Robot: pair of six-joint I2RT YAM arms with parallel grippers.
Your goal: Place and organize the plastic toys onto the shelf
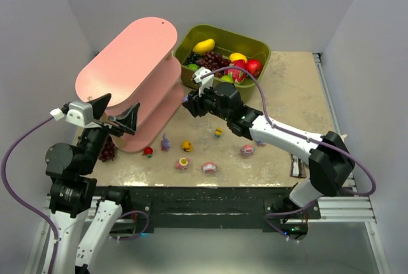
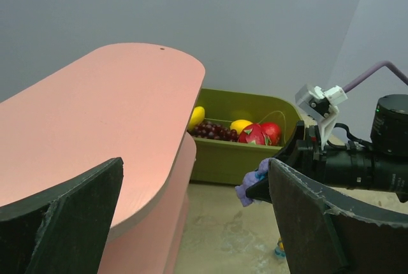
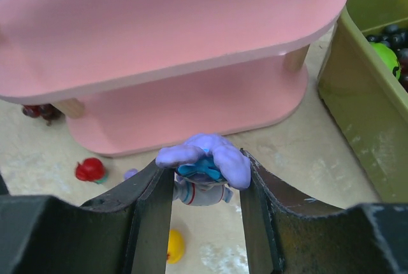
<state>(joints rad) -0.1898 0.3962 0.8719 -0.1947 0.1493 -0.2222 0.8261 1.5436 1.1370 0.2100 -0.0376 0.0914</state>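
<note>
The pink three-tier shelf [image 1: 127,54] stands at the left, its boards bare where they show. My right gripper [image 1: 189,106] hovers just right of the shelf, shut on a purple toy [image 3: 204,158] with a blue bow, which pokes out past the fingertips [image 3: 159,191]. The left wrist view shows that same purple toy [image 2: 252,185] in the air beside the shelf's top board [image 2: 95,115]. Several small toys lie on the table: red [image 1: 148,151], purple [image 1: 165,142], yellow [image 1: 187,146], and pink ones [image 1: 209,167]. My left gripper [image 1: 118,113] is open and empty by the shelf's near end.
An olive bin [image 1: 258,48] with larger fruits stands behind the right arm, close to the shelf's far end. A dark grape bunch [image 1: 107,151] lies by the shelf's near left corner. White walls close in on both sides.
</note>
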